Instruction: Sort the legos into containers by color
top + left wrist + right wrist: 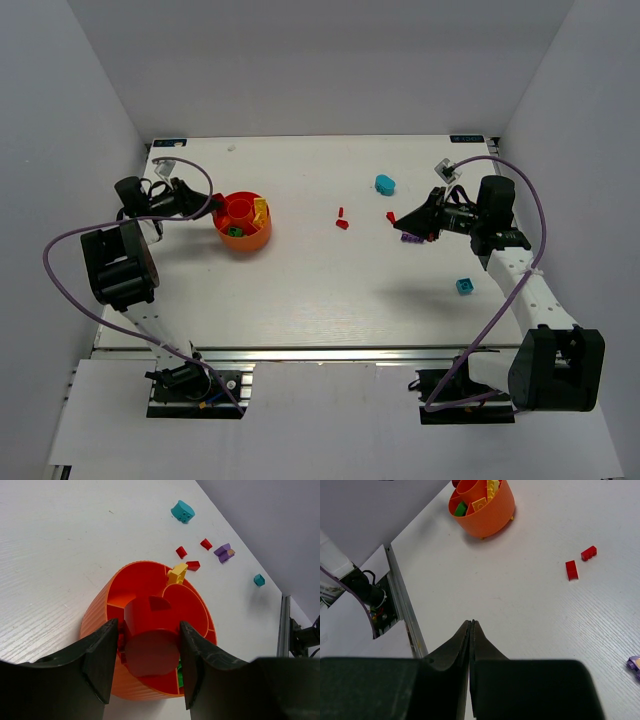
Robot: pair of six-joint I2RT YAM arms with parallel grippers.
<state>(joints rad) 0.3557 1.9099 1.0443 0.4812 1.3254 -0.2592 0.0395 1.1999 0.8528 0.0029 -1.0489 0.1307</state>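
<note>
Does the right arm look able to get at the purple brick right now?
Probably yes: the purple brick lies in the open on the table, close beside the right gripper, another brick against it. The jaws are shut, so they must open first.

White table (320,300), orange bowl (247,241), scattered legos (342,224)

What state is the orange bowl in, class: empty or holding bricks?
Holding bricks. The right wrist view shows yellow bricks and a green brick lying inside the bowl.
</note>
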